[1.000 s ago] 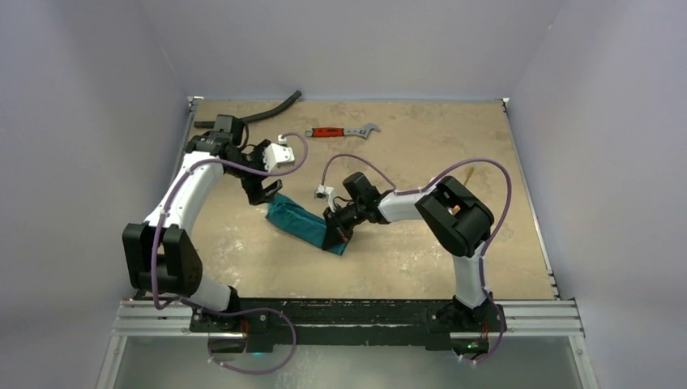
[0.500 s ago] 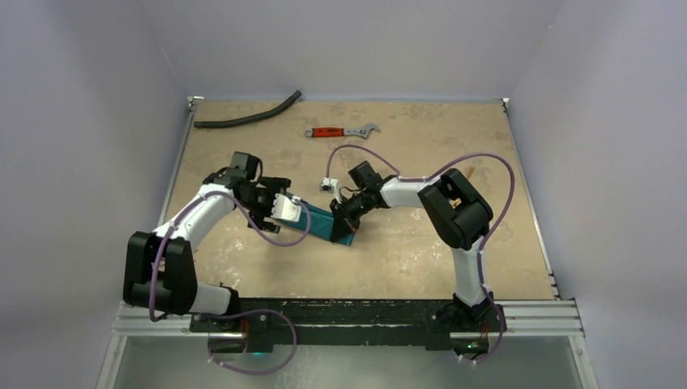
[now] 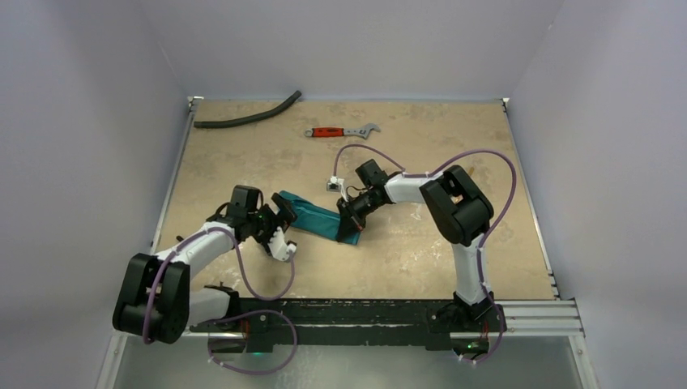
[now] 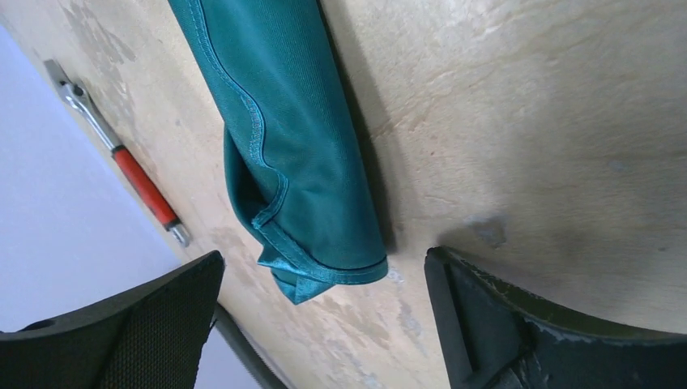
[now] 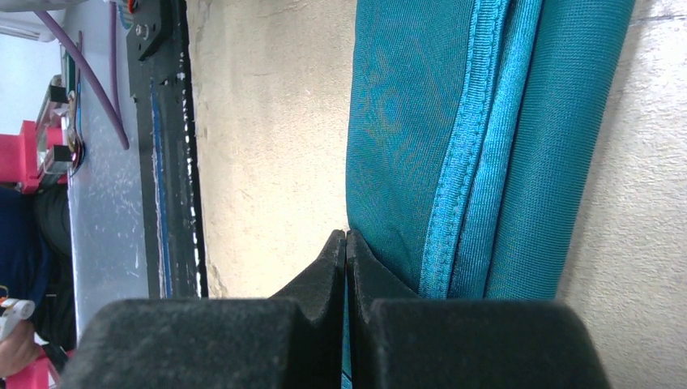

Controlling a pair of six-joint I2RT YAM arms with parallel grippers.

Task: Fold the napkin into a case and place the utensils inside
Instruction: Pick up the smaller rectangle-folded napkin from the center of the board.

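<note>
Lowered, left arm (image 3: 202,243) lies low, jaws spread; right jaws pinch the napkin (image 3: 312,217).

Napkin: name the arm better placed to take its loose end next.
Left, probably. The left pincer is open, with the loose end of the napkin just ahead of its fingers, while the right pincer is shut on the other end.

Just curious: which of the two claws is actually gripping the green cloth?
The right gripper: its jaws are shut on the napkin. The left gripper is wide open, holding nothing.
</note>
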